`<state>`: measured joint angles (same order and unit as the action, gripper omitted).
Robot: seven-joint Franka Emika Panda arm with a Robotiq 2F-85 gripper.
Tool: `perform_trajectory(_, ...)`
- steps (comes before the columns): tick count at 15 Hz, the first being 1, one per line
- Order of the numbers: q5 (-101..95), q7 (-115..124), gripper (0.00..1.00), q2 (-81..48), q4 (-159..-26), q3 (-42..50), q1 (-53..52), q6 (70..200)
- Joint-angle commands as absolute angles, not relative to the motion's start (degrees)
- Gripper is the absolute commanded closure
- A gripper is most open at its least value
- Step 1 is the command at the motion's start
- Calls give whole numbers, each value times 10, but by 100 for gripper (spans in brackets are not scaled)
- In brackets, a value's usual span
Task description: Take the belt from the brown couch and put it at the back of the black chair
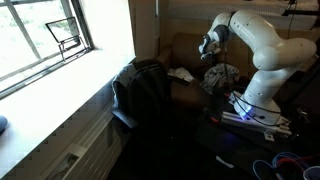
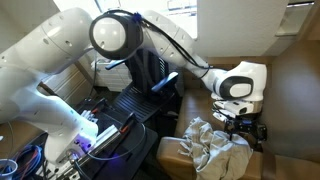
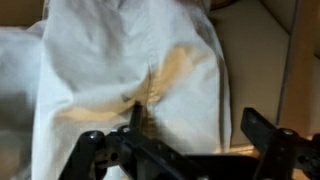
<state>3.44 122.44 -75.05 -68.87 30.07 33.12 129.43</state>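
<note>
Zero grab yet: wide-open, empty hand [image 3: 180, 150] hangs over crumpled cream cloth [image 3: 120, 60] on the brown couch [image 1: 186, 48]. Can't spot the belt itself; the next move needs to find it, then descend.

Cloth [image 1: 222, 76] on couch [image 1: 186, 50] (chair [image 1: 140, 92] beside it)

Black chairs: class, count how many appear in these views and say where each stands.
1. The black chair stands between the windowsill and the robot arm, and it shows in both exterior views. Others may be hidden behind the arm or lie outside the frames.
</note>
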Motion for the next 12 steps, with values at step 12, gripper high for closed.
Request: perform_trajectory(12, -11, 1343, 0, -776, -634, 267, 359, 1382)
